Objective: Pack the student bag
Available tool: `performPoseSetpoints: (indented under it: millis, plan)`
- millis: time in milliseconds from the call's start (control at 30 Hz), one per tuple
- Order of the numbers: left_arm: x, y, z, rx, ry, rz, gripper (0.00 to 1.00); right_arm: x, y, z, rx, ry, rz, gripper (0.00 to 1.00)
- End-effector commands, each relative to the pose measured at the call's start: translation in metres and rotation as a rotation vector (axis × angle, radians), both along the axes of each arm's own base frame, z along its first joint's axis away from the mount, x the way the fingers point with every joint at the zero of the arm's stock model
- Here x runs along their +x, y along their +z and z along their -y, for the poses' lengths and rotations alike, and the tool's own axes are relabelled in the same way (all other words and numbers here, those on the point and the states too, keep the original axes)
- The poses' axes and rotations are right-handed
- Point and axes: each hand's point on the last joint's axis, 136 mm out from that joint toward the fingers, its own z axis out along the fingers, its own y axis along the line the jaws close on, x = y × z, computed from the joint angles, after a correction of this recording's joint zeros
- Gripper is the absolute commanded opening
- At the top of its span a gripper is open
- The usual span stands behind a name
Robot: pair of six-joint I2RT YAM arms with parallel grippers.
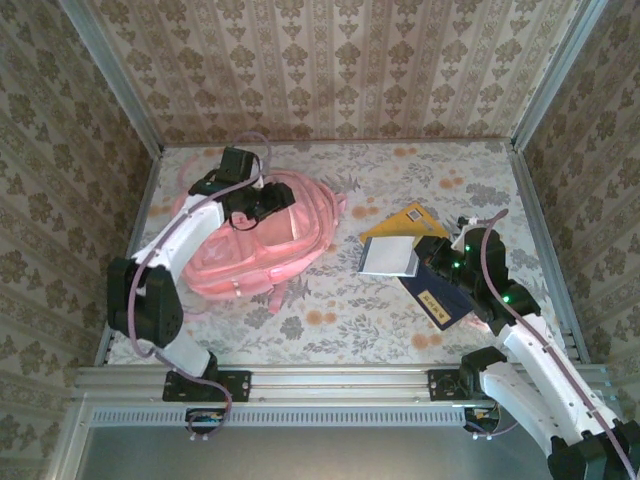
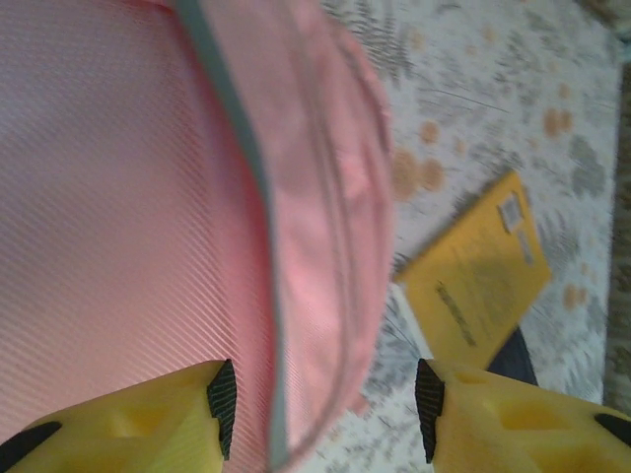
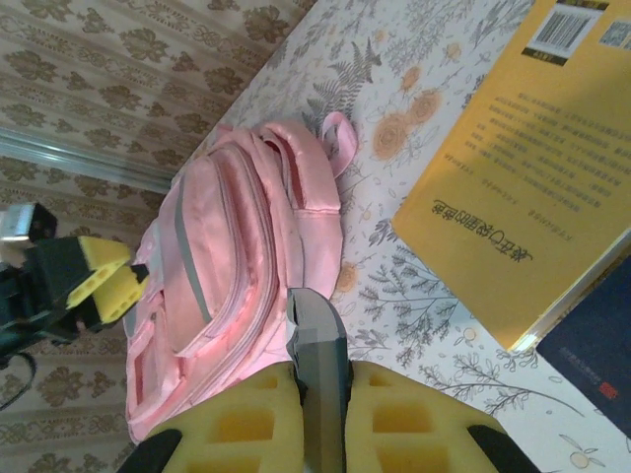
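The right claw (image 3: pixel 320 379) is clamping its yellow fingers (image 3: pixel 399 414) together on the edge of a thin grey notebook (image 3: pixel 315 325), which is sticking out from between them toward the left side of the table (image 1: pixel 350 320). Just beside the notebook a yellow book (image 3: pixel 523 187) is lying flat with its barcode corner pointing away. A dark blue book (image 1: pixel 440 300) is lying partly under that claw, and its corner is tucking beneath the yellow one.

The left claw (image 2: pixel 325 414) is hanging with its jaws apart, gripping nothing. It is hovering over the pink bag (image 1: pixel 250 250) near its far edge, with the bag's grey zip line running between the two fingers in the wrist view.

The bag is lying flat on the left half of the flowered table, with its small loop pointing toward the yellow book. It is sitting apart from the three books on the right.
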Motion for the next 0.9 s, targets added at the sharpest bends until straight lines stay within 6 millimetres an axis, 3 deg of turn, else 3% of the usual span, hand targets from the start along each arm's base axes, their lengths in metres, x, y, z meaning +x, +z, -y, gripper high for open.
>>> performPoseSetpoints:
  millis: [0,233,567,667,767,867]
  plan:
    - [0.021,-0.006,-0.002,-0.013,0.020,-0.006,0.50,0.003,0.010,0.001,-0.007,0.016,0.053,0.00]
    - [0.045,-0.012,0.020,-0.112,-0.016,-0.017,0.38,0.004,-0.007,-0.002,0.009,0.043,0.026,0.00]
    - [0.047,-0.022,0.027,-0.118,-0.041,-0.044,0.22,0.005,-0.019,-0.004,0.027,0.054,0.007,0.00]
    - [0.043,-0.021,0.021,-0.078,-0.038,-0.046,0.24,0.003,-0.019,-0.005,0.030,0.059,0.006,0.00]
    - [0.037,-0.022,0.009,-0.004,-0.032,-0.052,0.36,0.002,-0.020,-0.003,0.025,0.054,0.004,0.00]
    - [0.032,-0.020,0.001,0.037,-0.032,-0.048,0.39,0.002,-0.021,-0.003,0.028,0.052,0.003,0.00]
